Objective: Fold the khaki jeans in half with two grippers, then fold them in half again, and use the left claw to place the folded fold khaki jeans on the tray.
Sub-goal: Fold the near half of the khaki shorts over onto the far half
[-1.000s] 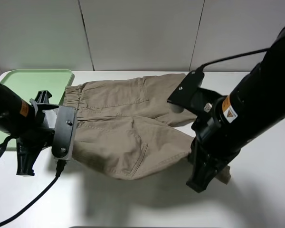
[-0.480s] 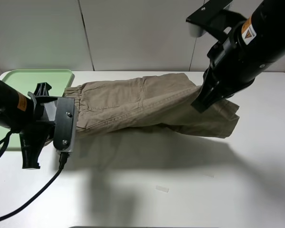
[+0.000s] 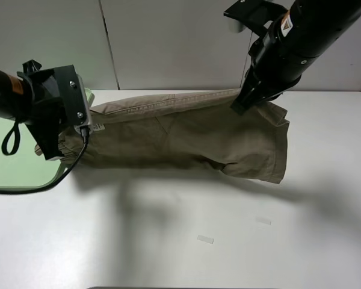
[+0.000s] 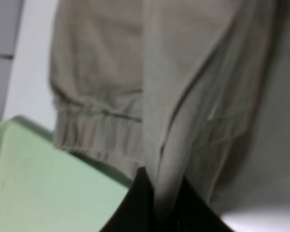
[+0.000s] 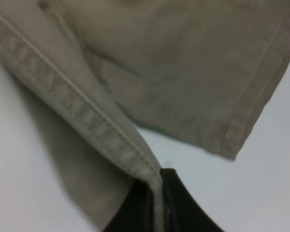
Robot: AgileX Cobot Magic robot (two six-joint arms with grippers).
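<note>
- I have the khaki jeans stretched lengthwise across the far half of the bench. Their upper edge is held up in a line between the two arms, and the cloth below it drapes down onto the bench surface.
- The left end effector is closed tight on the cloth. In its wrist view the two black fingers pinch a raised fold of tan fabric, with the gathered elastic waistband just beside them.
- The right end effector is also clamped shut. Its wrist camera shows the stitched seam of a leg running straight in between its fingertips, with no gap visible.
- The tray sits at the left end of the bench. The waistband end of the jeans lies right at its near corner and seems to overlap the rim, while the rest of the garment is on the bench, off the tray.
- The leg end hangs lower on the right side, its hem corner dropping toward the bench below the right arm.
- Two small pale scraps lie on the bench in front of the jeans, well apart from the cloth.
</note>
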